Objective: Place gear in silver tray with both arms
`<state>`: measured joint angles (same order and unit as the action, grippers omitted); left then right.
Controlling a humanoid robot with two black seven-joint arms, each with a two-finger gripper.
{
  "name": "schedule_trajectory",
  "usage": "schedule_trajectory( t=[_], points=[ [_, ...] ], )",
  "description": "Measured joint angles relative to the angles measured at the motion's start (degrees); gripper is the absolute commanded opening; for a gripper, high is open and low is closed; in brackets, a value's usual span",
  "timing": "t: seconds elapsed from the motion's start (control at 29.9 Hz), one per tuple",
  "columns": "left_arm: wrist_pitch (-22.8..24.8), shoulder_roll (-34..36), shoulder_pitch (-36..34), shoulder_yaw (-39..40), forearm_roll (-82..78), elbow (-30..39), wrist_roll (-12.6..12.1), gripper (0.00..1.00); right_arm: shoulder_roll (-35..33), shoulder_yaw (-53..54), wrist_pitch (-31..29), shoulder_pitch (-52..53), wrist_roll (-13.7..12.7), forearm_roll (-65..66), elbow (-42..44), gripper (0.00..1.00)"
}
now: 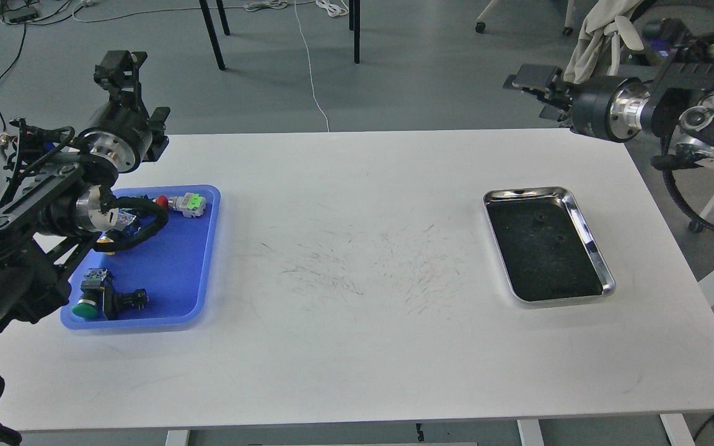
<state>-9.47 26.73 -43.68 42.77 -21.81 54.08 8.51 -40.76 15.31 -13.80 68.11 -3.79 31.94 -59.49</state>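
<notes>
The silver tray (587, 230) lies on the right side of the white table, its dark bottom scratched. Two small dark bits (540, 218) lie in its far half; they are too small to tell whether either is a gear. My right gripper (527, 78) is high above the table's far right edge, well clear of the tray, pointing left; its fingers are dark and I cannot tell them apart. My left gripper (119, 67) is raised beyond the far left corner of the table, above the blue tray; its state is unclear.
A blue plastic tray (177, 260) at the left holds several push-button switches, one with a green cap (86, 308) and one with a red cap (162, 202). Chairs stand behind the table's right end. Table legs and cables are on the floor behind.
</notes>
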Motion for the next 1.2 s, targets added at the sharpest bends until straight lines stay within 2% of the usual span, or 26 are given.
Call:
schedule_trajectory(
  t=[0.33,0.5,0.57,0.8,1.04,1.2],
  points=[
    [0.19,1.05,-0.78,0.69,0.73,1.5,0.26,0.97,-0.64,25.95,-0.5,-15.42,0.55,-27.57,4.7,0.94],
    [1.62,0.51,-0.84,3.0,1.73,1.13,0.36,0.98,-0.03,32.56,-1.9,-22.32,4.48,-36.41,5.03,0.94],
    [2.22,0.11,-0.7,3.68,2.08,0.58,0.43,0.98,0.55,34.74,-3.17,-24.81,5.28,-40.71,5.05,0.94],
    [4.63,-1.93,-0.08,4.27,6.92,-2.7,0.72,0.98,3.3,36.75,-5.35,-31.8,5.56,-50.03,4.81,0.97],
    [8.44,-5.09,-0.01,4.16,9.59,-8.34,2.13,0.98,7.05,36.89,-5.47,-33.81,5.44,-50.73,10.11,0.99],
    [8.57,-7.29,-0.48,4.37,10.24,-11.99,2.5,0.98,7.14,36.71,-6.43,-35.81,5.83,-50.73,8.37,0.99]
  ],
)
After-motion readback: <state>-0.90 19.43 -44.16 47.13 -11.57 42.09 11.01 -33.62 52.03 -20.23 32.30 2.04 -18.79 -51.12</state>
